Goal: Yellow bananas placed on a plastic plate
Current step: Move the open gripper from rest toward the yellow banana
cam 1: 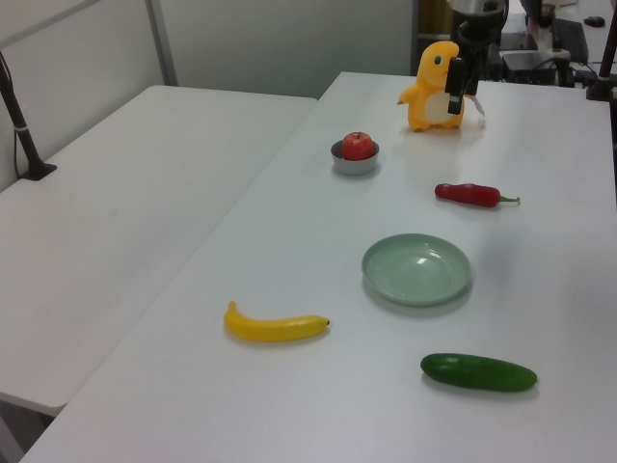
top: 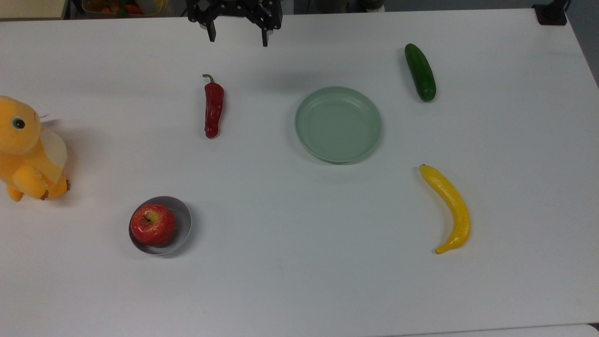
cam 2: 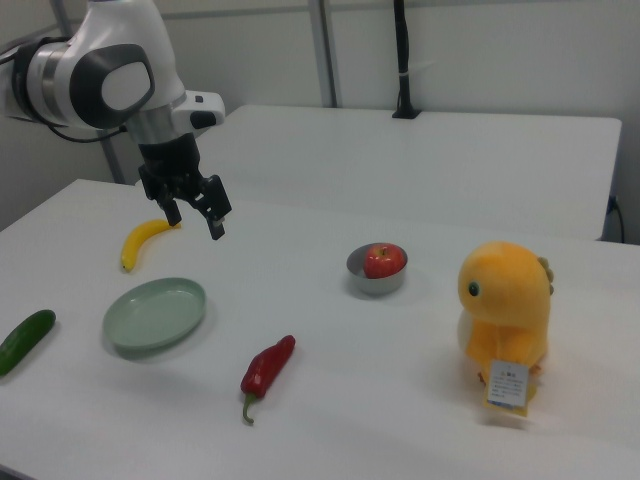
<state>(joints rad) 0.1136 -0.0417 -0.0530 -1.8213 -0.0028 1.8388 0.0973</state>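
In the top view, left to right, we see a plush toy (top: 28, 150) at the table's (top: 290, 281) left edge, an apple (top: 153, 224) in a grey bowl (top: 183, 220), and a red chili (top: 214, 108). Our gripper (top: 237, 38) hangs spread wide and empty by the far edge. Next comes the bare plate (top: 338, 124), then the cucumber (top: 420, 72). The banana (top: 449, 206) lies apart from the plate, toward the near right corner.

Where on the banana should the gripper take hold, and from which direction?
Grip the yellow banana at its thick middle, coming straight down, fingers closing across its narrow width. It lies flat on the table with free space around it, apart from the plate. The gripper hangs open.
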